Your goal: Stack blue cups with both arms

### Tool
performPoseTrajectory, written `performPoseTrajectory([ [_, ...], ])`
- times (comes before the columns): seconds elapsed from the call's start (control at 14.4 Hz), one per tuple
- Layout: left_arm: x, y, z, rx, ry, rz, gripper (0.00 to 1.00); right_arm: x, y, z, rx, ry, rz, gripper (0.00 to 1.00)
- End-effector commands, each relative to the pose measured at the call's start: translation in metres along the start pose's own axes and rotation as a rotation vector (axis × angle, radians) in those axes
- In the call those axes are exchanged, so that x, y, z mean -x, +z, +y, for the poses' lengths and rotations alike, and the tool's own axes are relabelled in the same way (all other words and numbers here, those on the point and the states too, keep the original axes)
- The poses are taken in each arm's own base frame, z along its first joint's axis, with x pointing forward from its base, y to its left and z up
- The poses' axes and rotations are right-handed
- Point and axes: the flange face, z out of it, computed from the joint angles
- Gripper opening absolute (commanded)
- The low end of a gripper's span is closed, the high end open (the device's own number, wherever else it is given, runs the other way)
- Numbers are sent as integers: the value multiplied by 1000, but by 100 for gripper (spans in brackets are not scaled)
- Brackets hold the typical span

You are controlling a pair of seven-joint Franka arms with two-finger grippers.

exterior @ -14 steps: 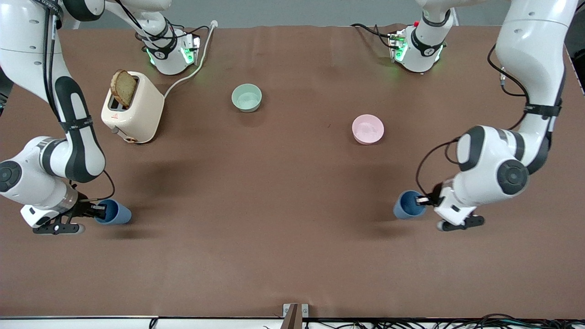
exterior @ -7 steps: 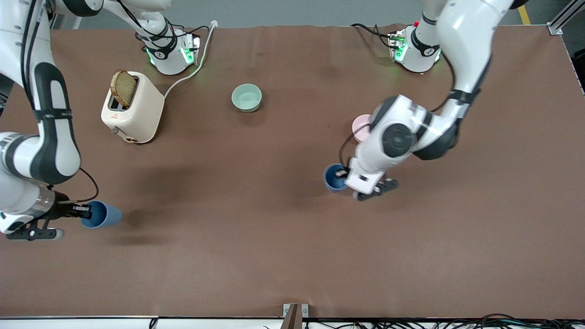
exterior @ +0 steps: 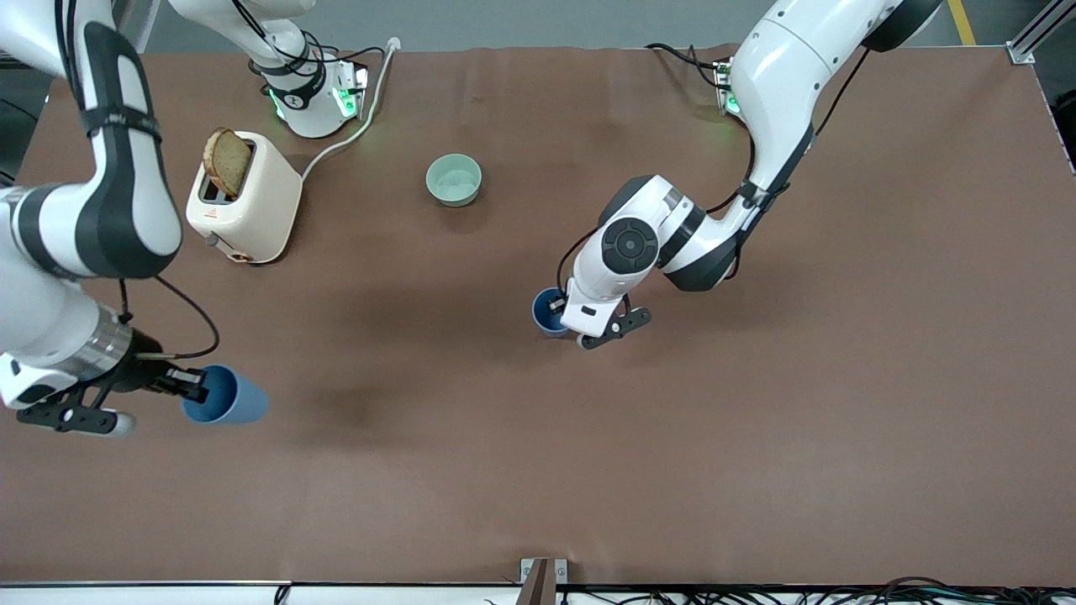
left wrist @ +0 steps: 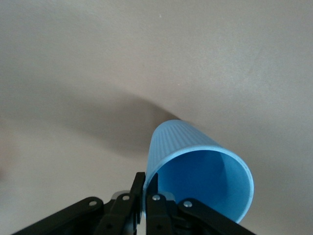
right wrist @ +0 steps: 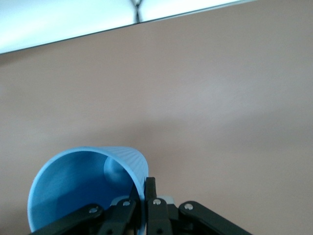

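The left gripper (exterior: 556,313) jaws are pinching one blue cup (exterior: 547,310); the right gripper (exterior: 187,388) jaws are pinching the other blue cup (exterior: 229,400), both over the tabletop (exterior: 504,454).

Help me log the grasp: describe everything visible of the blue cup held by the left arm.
The blue cup is a small tapered tumbler of plain blue plastic, finely ribbed outside, smooth inside, without a handle and empty. The left gripper holds it by the rim, one of the fingers outside the wall and one inside, over the table's middle. Its mouth tips toward the gripper.
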Motion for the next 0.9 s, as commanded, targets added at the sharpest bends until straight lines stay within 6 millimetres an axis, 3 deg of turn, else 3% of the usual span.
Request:
performPoseTrajectory([
  [0.0,-3,-3,8,22,-11,21,52,38,-36,-61,-42,102,-28,1],
  [0.07,-7,-14,8,36,-22,27,96,53,-46,-84,-43,119,-48,1],
  [0.14,-12,-29,9,54,-24,45,100,68,-52,-106,-44,131,-69,1],
  [0.35,-34,-105,-1,74,-50,93,100,117,-48,-194,-56,121,-92,1],
  [0.42,-42,-135,-9,72,-64,108,100,143,-44,-232,-24,117,-79,1],
  [0.63,-71,-225,-48,86,-73,174,100,214,-6,-324,-6,88,-69,1],
  [0.7,-81,-251,-66,83,-46,196,100,218,0,-335,-28,111,-57,1],
  [0.83,-96,-298,-107,48,12,221,100,229,38,-356,-41,106,-63,1],
])
